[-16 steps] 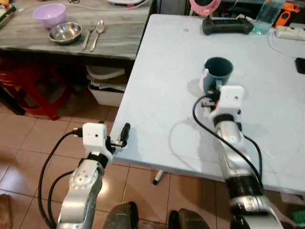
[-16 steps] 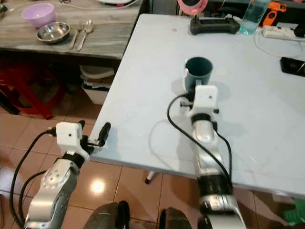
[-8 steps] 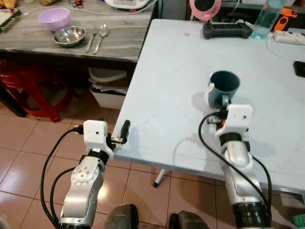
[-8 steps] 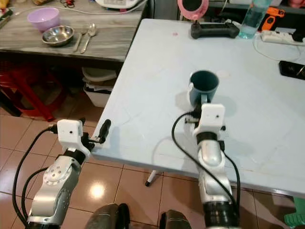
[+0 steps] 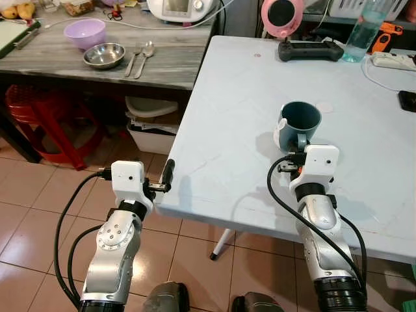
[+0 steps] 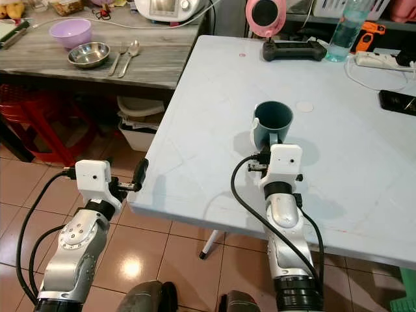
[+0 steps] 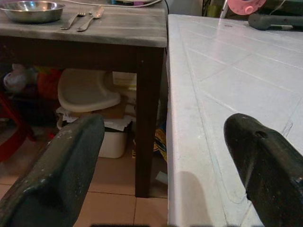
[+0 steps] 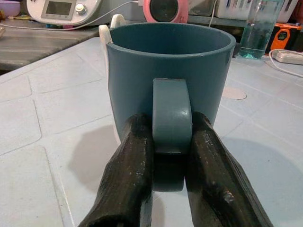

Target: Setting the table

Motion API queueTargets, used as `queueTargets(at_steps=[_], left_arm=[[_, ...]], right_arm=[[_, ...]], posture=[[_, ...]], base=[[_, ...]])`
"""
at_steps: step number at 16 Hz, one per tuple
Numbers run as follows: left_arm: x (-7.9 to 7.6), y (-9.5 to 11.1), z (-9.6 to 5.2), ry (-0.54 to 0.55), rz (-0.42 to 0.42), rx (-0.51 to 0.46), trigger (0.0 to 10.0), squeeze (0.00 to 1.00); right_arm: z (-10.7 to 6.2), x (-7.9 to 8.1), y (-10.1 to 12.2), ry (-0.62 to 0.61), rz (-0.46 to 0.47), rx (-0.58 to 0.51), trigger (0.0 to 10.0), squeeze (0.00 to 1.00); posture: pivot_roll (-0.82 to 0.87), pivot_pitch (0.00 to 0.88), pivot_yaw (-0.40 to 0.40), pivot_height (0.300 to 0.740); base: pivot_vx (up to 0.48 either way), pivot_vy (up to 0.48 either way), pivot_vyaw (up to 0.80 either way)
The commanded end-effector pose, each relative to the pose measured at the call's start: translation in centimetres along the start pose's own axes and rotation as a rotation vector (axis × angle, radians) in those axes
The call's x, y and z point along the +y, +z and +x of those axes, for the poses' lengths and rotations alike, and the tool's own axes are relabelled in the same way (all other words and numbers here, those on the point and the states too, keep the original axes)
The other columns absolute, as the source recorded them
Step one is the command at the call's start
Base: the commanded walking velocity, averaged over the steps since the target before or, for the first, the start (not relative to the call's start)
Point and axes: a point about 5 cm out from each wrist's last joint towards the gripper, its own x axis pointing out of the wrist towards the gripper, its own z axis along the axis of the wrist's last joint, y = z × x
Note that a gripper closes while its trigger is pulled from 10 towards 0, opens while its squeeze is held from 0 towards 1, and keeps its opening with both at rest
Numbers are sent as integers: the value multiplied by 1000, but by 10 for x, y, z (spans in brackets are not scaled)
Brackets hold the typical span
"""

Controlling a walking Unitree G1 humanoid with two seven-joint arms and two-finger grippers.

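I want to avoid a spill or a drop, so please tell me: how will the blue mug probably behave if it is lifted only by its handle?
The blue mug looks rigid and glazed, so it probably keeps its shape but may slip. The right gripper has its jaws shut on the handle alone, so the body's weight sits off to one side and could make it swing or tilt. It looks ceramic, likely breakable if dropped on the white table.

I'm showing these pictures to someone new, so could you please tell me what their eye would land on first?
Most striking is the dark teal ceramic mug standing upright on the pale blue table, its handle pinched between the right gripper's black fingers. The left gripper hangs open at the table's near corner. On the grey wooden side table sit a steel bowl and a lilac bowl.
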Motion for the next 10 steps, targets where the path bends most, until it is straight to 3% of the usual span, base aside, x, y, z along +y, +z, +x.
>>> queueTargets(at_steps=[1, 10], left_arm=[[1, 0, 2, 3, 11, 0, 10000, 0], [-1, 0, 5, -10, 4, -6, 10000, 0]], right_arm=[[2, 1, 7, 11, 1, -22, 0, 0], [2, 1, 6, 9, 0, -19, 0, 0]], posture=[[21, 21, 36, 740], [16, 13, 40, 740]], base=[[0, 0, 0], [0, 0, 0]])
